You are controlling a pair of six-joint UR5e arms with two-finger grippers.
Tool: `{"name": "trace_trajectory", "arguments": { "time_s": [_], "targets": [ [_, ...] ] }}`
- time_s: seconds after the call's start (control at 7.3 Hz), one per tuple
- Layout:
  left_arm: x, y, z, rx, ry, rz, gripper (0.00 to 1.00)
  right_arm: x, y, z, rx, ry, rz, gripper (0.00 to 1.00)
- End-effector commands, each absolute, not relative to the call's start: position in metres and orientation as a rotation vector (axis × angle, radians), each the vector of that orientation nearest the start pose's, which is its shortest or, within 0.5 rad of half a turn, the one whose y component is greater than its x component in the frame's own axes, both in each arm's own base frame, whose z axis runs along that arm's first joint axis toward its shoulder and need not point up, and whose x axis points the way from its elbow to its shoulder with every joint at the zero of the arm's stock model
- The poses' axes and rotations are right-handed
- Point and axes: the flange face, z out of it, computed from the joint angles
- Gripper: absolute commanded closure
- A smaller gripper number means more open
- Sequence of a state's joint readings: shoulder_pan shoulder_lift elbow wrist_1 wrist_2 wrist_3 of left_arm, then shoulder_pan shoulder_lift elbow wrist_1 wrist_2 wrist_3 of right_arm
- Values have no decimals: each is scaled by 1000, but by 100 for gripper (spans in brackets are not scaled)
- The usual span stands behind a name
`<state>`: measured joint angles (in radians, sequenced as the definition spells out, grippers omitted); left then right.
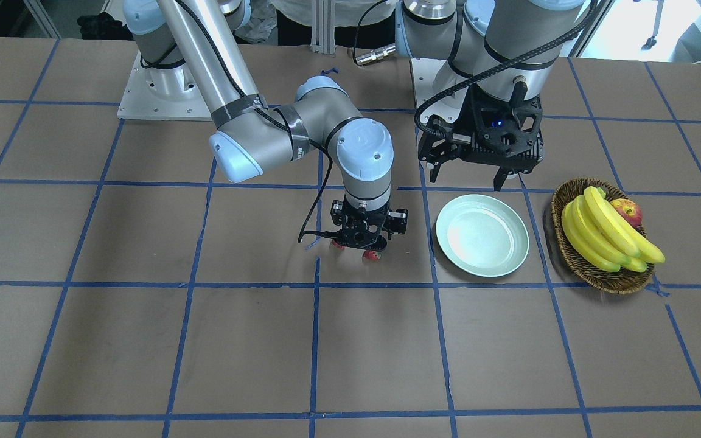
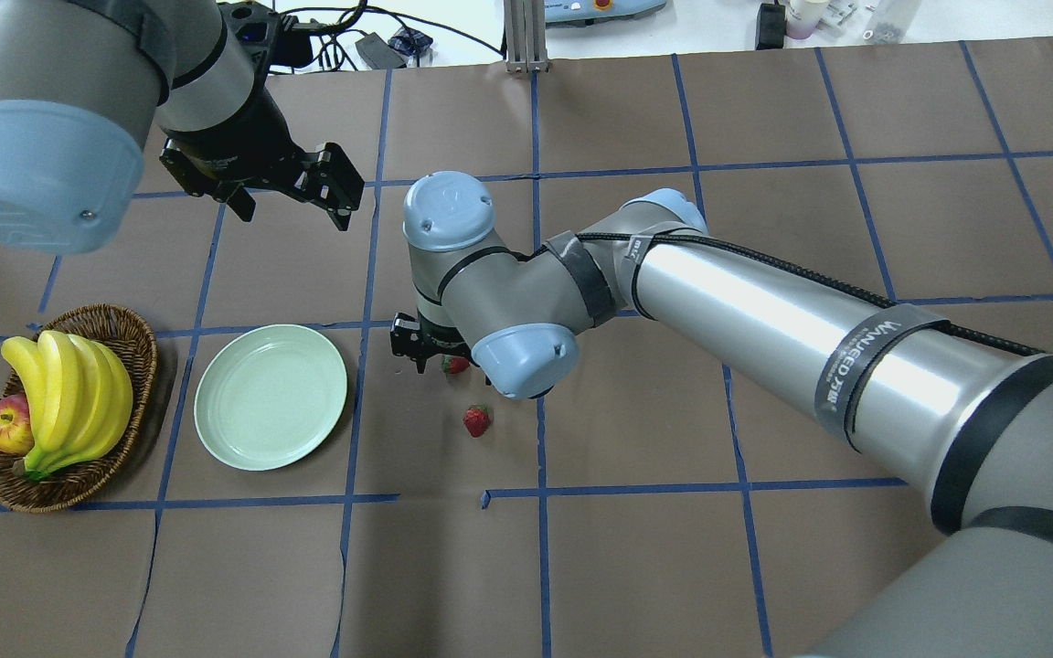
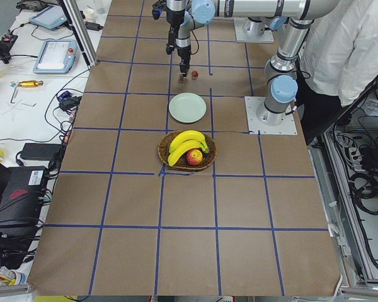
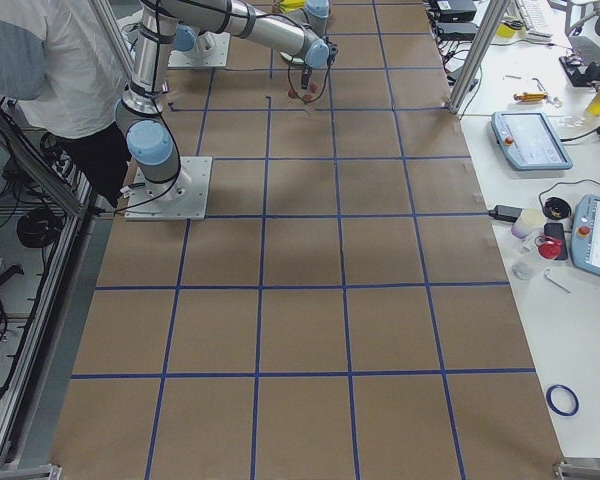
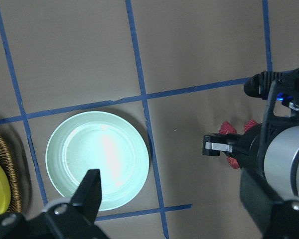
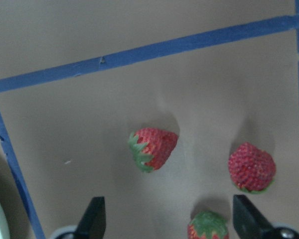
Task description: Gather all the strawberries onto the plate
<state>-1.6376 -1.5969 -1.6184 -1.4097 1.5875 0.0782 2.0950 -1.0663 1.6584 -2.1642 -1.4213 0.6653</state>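
Observation:
Three strawberries lie close together on the brown table in the right wrist view: one (image 6: 154,148) at the centre, one (image 6: 251,167) to the right, one (image 6: 208,226) at the bottom edge. My right gripper (image 6: 167,199) is open just above them, its fingers on either side of the bottom one. From overhead, two strawberries (image 2: 455,365) (image 2: 476,420) show beside my right wrist. The pale green plate (image 2: 271,396) is empty, just left of them. My left gripper (image 2: 293,201) is open and empty, raised beyond the plate (image 5: 97,159).
A wicker basket (image 2: 138,334) with bananas (image 2: 69,393) and an apple (image 2: 5,425) stands left of the plate. In the front view the basket (image 1: 560,240) is on the right, close to the plate (image 1: 482,235). Blue tape lines grid the table.

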Motion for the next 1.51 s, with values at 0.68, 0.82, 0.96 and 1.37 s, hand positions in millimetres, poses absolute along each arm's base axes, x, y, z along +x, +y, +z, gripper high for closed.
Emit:
{"name": "trace_trajectory", "arguments": {
  "time_s": [0.68, 0.82, 0.96, 1.37],
  "targets": [
    [-164, -501, 467, 224, 3113, -134, 0, 106, -514, 363, -255, 3259, 20, 0],
    [-164, -501, 468, 224, 3113, -136, 0, 110, -522, 427, -246, 3250, -1, 0],
    [-164, -501, 469, 221, 3113, -139, 0, 112, -522, 500, -243, 3229, 18, 0],
    [-164, -499, 471, 223, 3111, -146, 0, 120, -525, 519, -39, 3156, 33, 0]
  ]
}}
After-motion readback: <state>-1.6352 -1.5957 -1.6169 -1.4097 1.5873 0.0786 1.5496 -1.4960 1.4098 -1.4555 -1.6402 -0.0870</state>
